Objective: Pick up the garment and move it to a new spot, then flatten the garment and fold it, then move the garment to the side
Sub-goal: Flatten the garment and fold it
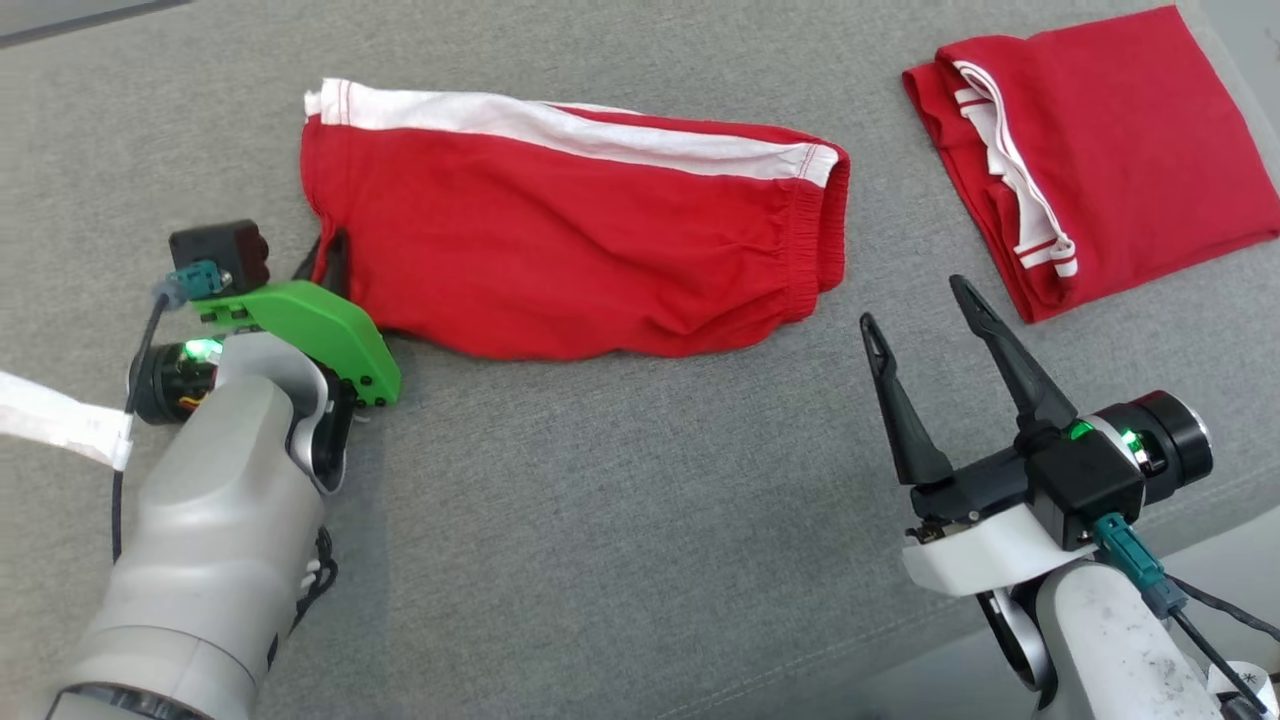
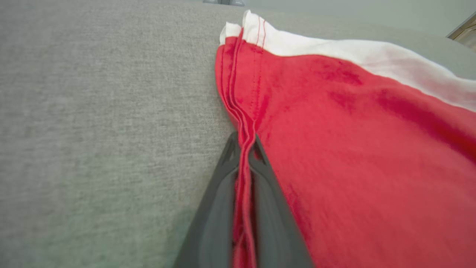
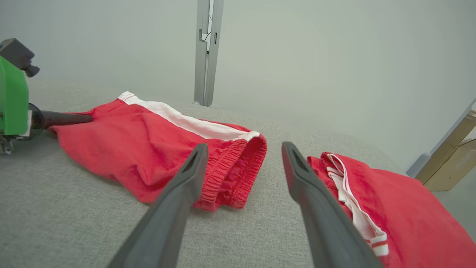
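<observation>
The red shorts (image 1: 570,250) lie spread out on the grey upholstered surface (image 1: 600,520), a little to the left of centre in the head view, leg hem toward the robot's left and the elastic waistband (image 1: 815,240) toward its right. A white stripe (image 1: 600,125) runs along the far edge, from hem to waistband. And here is the grip: the left gripper (image 1: 330,262) sits right at the near corner of the hem, and the left wrist view makes it plain. The left gripper (image 2: 243,143) has both dark fingers (image 2: 215,208) pressed together with the stitched red edge of the shorts (image 2: 353,149) pinched between them, the cloth bunching up into a ridge at the tips. The green bracket (image 1: 320,330) on that wrist rides low, close to the surface. Over on the other side, the right gripper (image 1: 912,300) hangs just short of the waistband – fingers spread wide, nothing in them, touching nothing. From the right wrist view, the right gripper (image 3: 244,147) frames the gap between the shorts (image 3: 148,149) and a folded red garment (image 3: 390,208) with white trim, which lies apart on the robot's right – far right corner in the head view (image 1: 1100,150). Across the shorts the left gripper (image 3: 67,119) reaches in at the hem. Behind it all, a metal post (image 3: 206,52) stands against a pale wall.
</observation>
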`<state>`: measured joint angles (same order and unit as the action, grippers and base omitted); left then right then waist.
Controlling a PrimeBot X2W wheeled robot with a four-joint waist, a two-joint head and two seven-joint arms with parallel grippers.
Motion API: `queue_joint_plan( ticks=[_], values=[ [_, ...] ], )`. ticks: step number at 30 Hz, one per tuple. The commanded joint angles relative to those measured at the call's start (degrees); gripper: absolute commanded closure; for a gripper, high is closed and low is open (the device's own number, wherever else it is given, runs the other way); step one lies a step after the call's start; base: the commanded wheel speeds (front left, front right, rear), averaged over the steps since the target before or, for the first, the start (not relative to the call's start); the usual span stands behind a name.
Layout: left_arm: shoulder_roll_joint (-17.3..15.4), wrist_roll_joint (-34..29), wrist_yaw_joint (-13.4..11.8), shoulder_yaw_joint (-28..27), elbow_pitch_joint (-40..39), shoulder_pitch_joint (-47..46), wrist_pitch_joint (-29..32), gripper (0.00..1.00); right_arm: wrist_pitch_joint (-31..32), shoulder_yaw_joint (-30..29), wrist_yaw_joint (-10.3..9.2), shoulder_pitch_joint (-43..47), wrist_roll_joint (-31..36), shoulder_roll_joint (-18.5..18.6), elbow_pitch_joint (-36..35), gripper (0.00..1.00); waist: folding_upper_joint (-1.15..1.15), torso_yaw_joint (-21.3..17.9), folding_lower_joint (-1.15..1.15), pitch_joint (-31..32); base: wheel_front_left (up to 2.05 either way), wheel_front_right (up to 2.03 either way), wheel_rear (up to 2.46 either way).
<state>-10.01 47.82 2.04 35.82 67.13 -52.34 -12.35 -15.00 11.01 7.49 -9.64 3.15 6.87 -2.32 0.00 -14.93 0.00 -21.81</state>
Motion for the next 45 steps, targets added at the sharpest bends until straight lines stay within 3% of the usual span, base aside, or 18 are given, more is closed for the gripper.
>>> queue_joint_plan(
  ticks=[1, 7, 12, 19, 20, 21, 30, 38, 45],
  values=[
    [-0.4, 0.7, -0.3, -0.2, 1.2, 3.9, 0.0, 1.0, -0.2, -0.5, -0.02, 0.7, 0.2, 0.3, 0.2, 0.0, 0.0, 2.4, 0.0, 2.3, 0.0, 0.0, 0.0],
    [0.7, 2.4, -1.1, -2.7, -0.8, 7.6, -2.1, 1.0, -0.2, -2.5, -0.03, 1.6, -1.5, 0.5, 1.8, 0.0, 0.0, 5.1, 0.0, 4.8, 0.0, 0.0, 0.0],
    [1.1, 3.0, -1.4, -4.1, -3.5, 11.4, -2.5, 1.0, 0.1, -4.6, -0.03, 2.7, -7.7, -1.2, 4.3, 0.0, 0.0, 6.2, 0.0, 7.1, 0.0, 0.0, 0.0],
    [0.3, 1.4, -2.7, -6.1, -8.9, 16.3, -2.7, 0.98, 7.9, -4.1, -0.02, 2.5, -14.2, -0.3, 7.1, 0.0, 0.0, 6.7, 0.0, 9.8, 0.0, 0.0, 0.0],
    [0.1, 1.1, -3.0, -6.4, -9.7, 16.8, -2.7, 0.67, 8.5, -4.1, -0.02, 2.5, -14.3, -0.1, 7.0, 0.0, 0.0, 6.8, 0.0, 10.0, 0.0, 0.0, 0.0],
    [-0.2, 0.5, -3.3, -6.8, -10.8, 17.3, -2.7, 0.0, 9.2, -4.1, -0.02, 2.5, -14.4, 0.1, 6.8, 0.0, 0.0, 6.9, 0.0, 10.3, 0.0, 0.0, 0.0],
    [-1.8, -5.2, -5.2, -13.8, -24.7, 24.4, -2.7, 0.0, 15.2, -3.8, -0.02, 3.2, -15.2, 1.6, 5.2, 0.0, 0.0, 10.8, 0.0, 12.0, 0.0, 0.0, 0.0],
    [-0.8, -17.4, -1.3, -25.1, -47.4, 38.1, -2.7, 0.0, 26.3, -4.5, -0.02, -0.4, -21.7, 1.1, 4.9, 0.0, 0.0, 15.2, 0.0, 14.0, 0.0, 0.0, 0.0],
    [1.5, -24.6, 2.3, -30.1, -58.7, 47.1, -2.7, 0.0, 34.6, -8.1, -0.02, -5.6, -20.6, 0.8, 8.4, 0.0, 0.0, 18.0, 0.0, 15.0, 0.0, 0.0, 0.0]
  ],
)
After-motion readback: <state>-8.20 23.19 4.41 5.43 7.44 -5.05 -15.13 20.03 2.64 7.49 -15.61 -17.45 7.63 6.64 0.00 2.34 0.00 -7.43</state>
